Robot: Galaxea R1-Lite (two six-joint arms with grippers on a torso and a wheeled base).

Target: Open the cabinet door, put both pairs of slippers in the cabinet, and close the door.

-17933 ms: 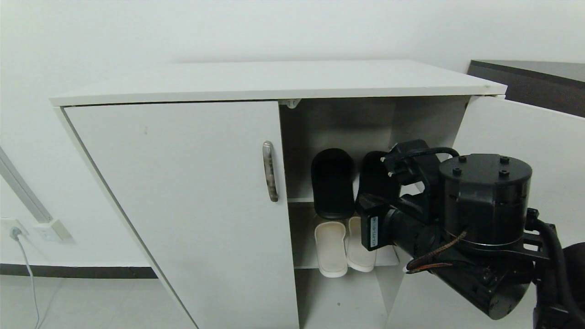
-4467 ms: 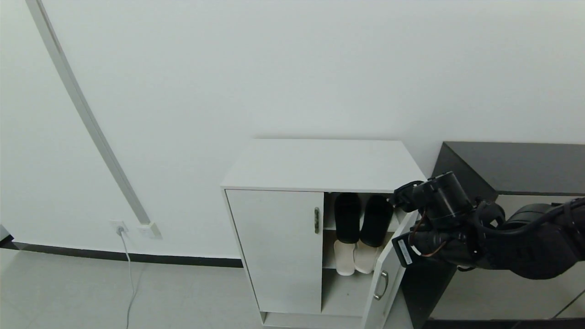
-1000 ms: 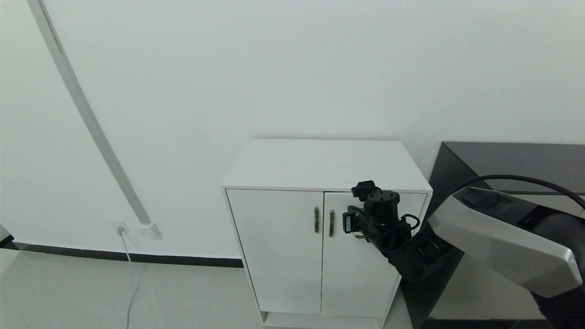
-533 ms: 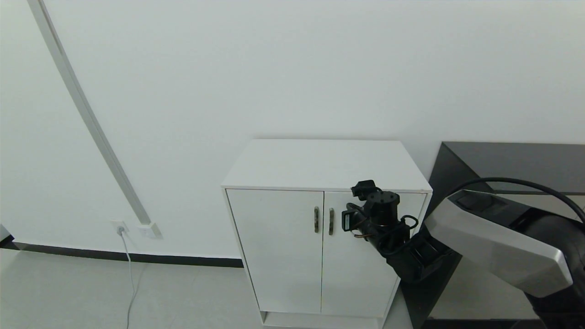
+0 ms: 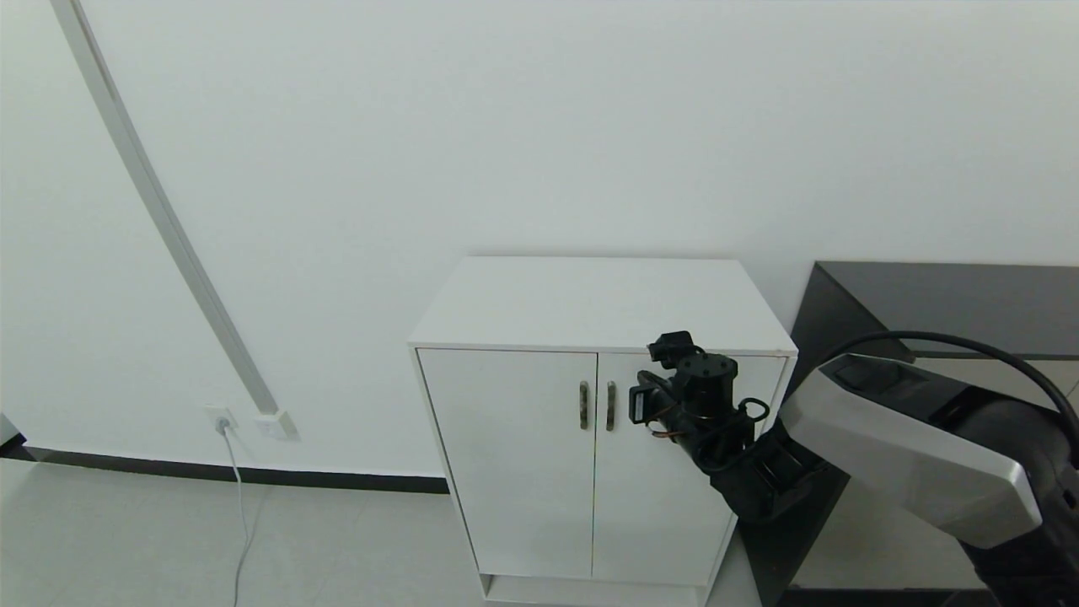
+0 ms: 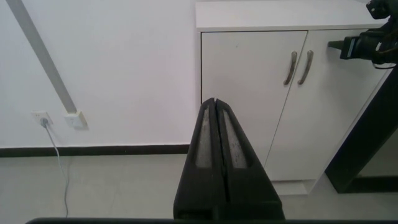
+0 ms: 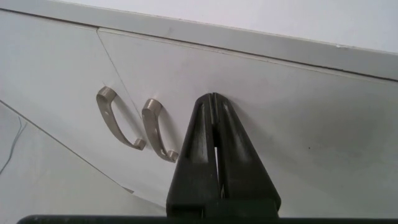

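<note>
White wall (image 5: 506, 126) stands behind a white cabinet (image 5: 590, 299), whose right door (image 5: 666, 506) looks shut, level with the left door (image 5: 514, 464). The right gripper (image 7: 213, 99), pinched closed on nothing, points at that door beside the handle (image 7: 158, 134). The left gripper (image 6: 215, 102), closed too, hangs well back. If the right one snags the handle, the door could swing open.

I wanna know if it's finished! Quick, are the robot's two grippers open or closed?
Left gripper: closed, holding nothing, back from the cabinet.
Right gripper: closed, holding nothing, close to the right cabinet door.
</note>
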